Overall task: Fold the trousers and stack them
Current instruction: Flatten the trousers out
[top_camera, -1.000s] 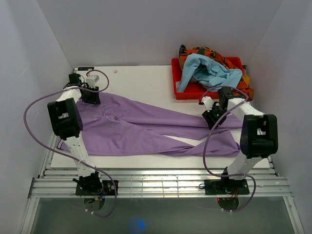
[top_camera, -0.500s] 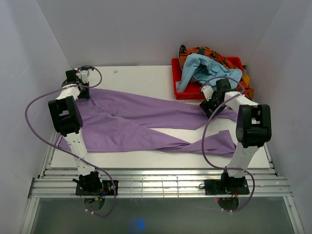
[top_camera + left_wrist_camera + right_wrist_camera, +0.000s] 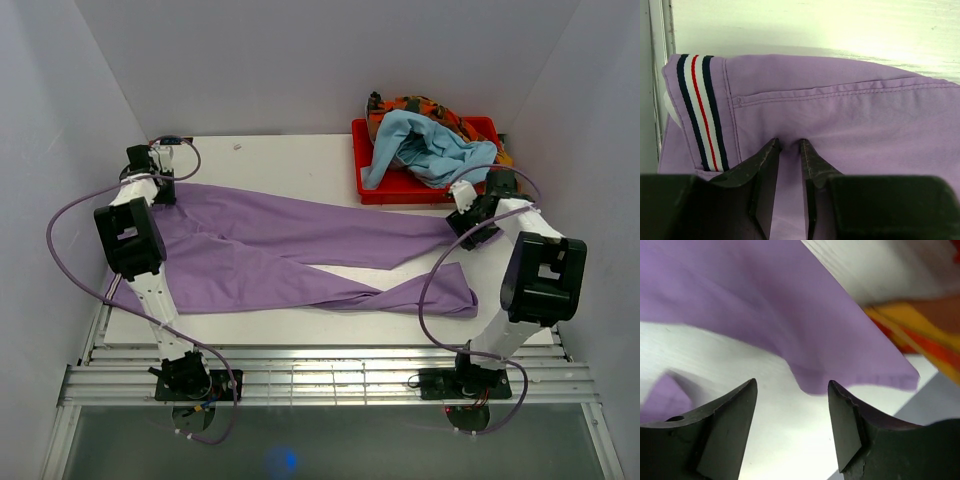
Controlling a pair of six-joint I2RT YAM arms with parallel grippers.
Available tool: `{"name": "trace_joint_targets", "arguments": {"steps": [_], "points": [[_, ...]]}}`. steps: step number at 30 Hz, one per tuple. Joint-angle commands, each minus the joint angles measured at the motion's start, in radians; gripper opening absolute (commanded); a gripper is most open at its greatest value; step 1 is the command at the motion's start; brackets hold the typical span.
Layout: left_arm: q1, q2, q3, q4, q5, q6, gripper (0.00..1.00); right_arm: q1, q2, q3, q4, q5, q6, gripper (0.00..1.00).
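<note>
The lilac trousers lie spread across the table, waistband at the left and legs running right. The lower leg is twisted near its end. My left gripper is at the far left and is slightly open and opening at the trousers just beside the striped waistband; its own wrist view shows it. My right gripper is at the end of the upper leg. It is open and empty over bare table, with the leg's hem just ahead of the fingertips.
A red bin stands at the back right, holding a light blue cloth and an orange patterned cloth. Its orange and red edge shows in the right wrist view. White walls enclose the table on three sides.
Both grippers have moved outward, the left toward the back left corner and the right toward the right edge. The upper leg now lies straighter and longer.
</note>
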Motion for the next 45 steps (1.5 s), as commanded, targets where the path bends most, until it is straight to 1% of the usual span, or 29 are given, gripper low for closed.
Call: {"name": "trace_joint_targets", "arguments": {"steps": [1,2,4,5,6,7,8,9,10,12,15,16,18,19,20,21,22,23,24,25,26,28,29,30,32,33,37,41,45], "points": [[0.007,-0.018,-0.039,-0.059,0.010,0.000,0.36,-0.081,-0.091,0.042,-0.062,-0.099,-0.059,0.65],[0.009,-0.034,-0.046,-0.059,0.022,0.002,0.41,-0.112,-0.105,0.021,-0.059,-0.107,-0.073,0.65],[0.007,-0.066,-0.089,-0.046,0.095,0.014,0.47,-0.133,-0.129,-0.007,-0.055,-0.122,-0.111,0.65],[0.007,-0.122,-0.114,-0.036,0.152,0.021,0.50,-0.146,-0.129,-0.022,-0.052,-0.118,-0.138,0.64],[0.007,-0.161,-0.146,-0.018,0.206,0.038,0.58,-0.149,-0.126,-0.041,-0.050,-0.118,-0.149,0.63],[-0.005,-0.202,-0.180,0.035,0.261,0.061,0.60,-0.155,-0.114,-0.045,-0.050,-0.131,-0.154,0.62],[-0.011,-0.244,-0.232,0.054,0.302,0.074,0.63,-0.163,-0.106,-0.047,-0.043,-0.144,-0.162,0.62],[-0.017,-0.318,-0.249,0.062,0.348,0.089,0.66,-0.164,-0.099,-0.052,-0.029,-0.153,-0.162,0.62],[-0.039,-0.351,-0.255,0.063,0.372,0.103,0.69,-0.164,-0.079,-0.052,-0.018,-0.165,-0.162,0.62],[-0.066,-0.425,-0.246,0.039,0.428,0.127,0.70,-0.163,-0.053,-0.044,0.005,-0.173,-0.157,0.60],[-0.138,-0.489,-0.241,-0.004,0.455,0.153,0.72,-0.163,0.009,-0.026,0.019,-0.156,-0.162,0.54],[-0.187,-0.530,-0.244,-0.021,0.459,0.164,0.72,-0.167,0.021,-0.030,0.020,-0.148,-0.168,0.54],[-0.249,-0.572,-0.278,-0.032,0.464,0.202,0.72,-0.173,0.010,-0.050,0.042,-0.145,-0.174,0.54],[-0.340,-0.606,-0.292,-0.035,0.459,0.210,0.72,-0.175,-0.006,-0.062,0.049,-0.145,-0.185,0.54],[-0.379,-0.618,-0.307,-0.035,0.455,0.213,0.72,-0.173,-0.013,-0.085,0.056,-0.145,-0.191,0.52],[-0.470,-0.623,-0.329,-0.038,0.447,0.207,0.71,-0.175,-0.019,-0.096,0.068,-0.142,-0.197,0.51],[-0.520,-0.618,-0.333,-0.036,0.438,0.198,0.70,-0.175,-0.016,-0.102,0.069,-0.141,-0.200,0.49],[-0.568,-0.609,-0.336,-0.036,0.430,0.181,0.69,-0.175,-0.010,-0.110,0.068,-0.136,-0.203,0.44],[-0.664,-0.599,-0.336,-0.035,0.412,0.167,0.69,-0.175,0.003,-0.111,0.066,-0.134,-0.206,0.40],[-0.712,-0.567,-0.332,-0.029,0.401,0.155,0.68,-0.173,0.007,-0.113,0.063,-0.131,-0.217,0.35],[-0.750,-0.543,-0.327,-0.019,0.392,0.138,0.68,-0.175,0.010,-0.108,0.056,-0.133,-0.224,0.24],[-0.831,-0.490,-0.298,-0.007,0.373,0.072,0.67,-0.175,0.007,-0.095,0.030,-0.138,-0.228,0.11],[-0.843,-0.427,-0.283,-0.006,0.373,0.051,0.67,-0.175,0.003,-0.082,0.016,-0.141,-0.231,0.08],[-0.849,-0.398,-0.266,-0.007,0.357,-0.001,0.65,-0.175,-0.014,-0.053,-0.001,-0.150,-0.234,0.08],[-0.844,-0.324,-0.235,-0.006,0.308,-0.034,0.62,-0.180,-0.037,-0.017,-0.061,-0.162,-0.247,0.08],[-0.832,-0.309,-0.231,-0.007,0.292,-0.043,0.59,-0.184,-0.058,0.025,-0.081,-0.173,-0.254,0.08],[-0.786,-0.253,-0.243,-0.007,0.251,-0.078,0.56,-0.215,-0.079,0.121,-0.173,-0.190,-0.304,0.08],[-0.746,-0.178,-0.232,-0.053,0.182,-0.087,0.53,-0.250,-0.053,0.224,-0.230,-0.194,-0.341,0.08],[-0.685,-0.112,-0.200,-0.098,0.145,-0.098,0.50,-0.287,0.032,0.318,-0.277,-0.171,-0.382,0.08]]}}
